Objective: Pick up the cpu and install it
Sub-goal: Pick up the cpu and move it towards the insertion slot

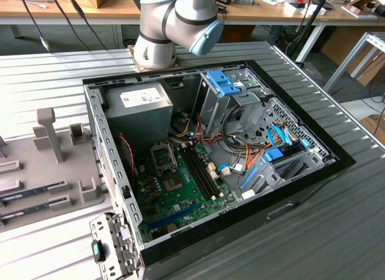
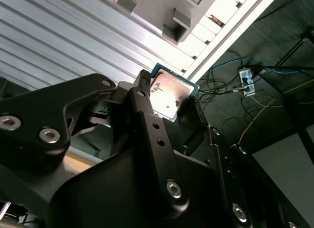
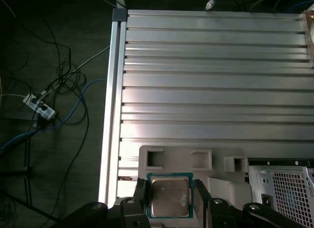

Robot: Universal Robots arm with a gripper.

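- The black claw point(image 3: 169, 190) pinches the cpu point(image 3: 169, 198), a flat square chip with a silvery metal top and a green rim.
- The table point(image 3: 211, 90) is ribbed, shiny aluminium.

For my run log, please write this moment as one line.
claw: shut on cpu | place: above grey tray, beside the case | install: not done

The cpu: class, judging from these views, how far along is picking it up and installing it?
Done: the cpu is gripped between the fingers of the gripper in both wrist views. In hand: it hangs above the grey holder tray. Left: the socket on the green board looks unfilled, so it is not yet installed.
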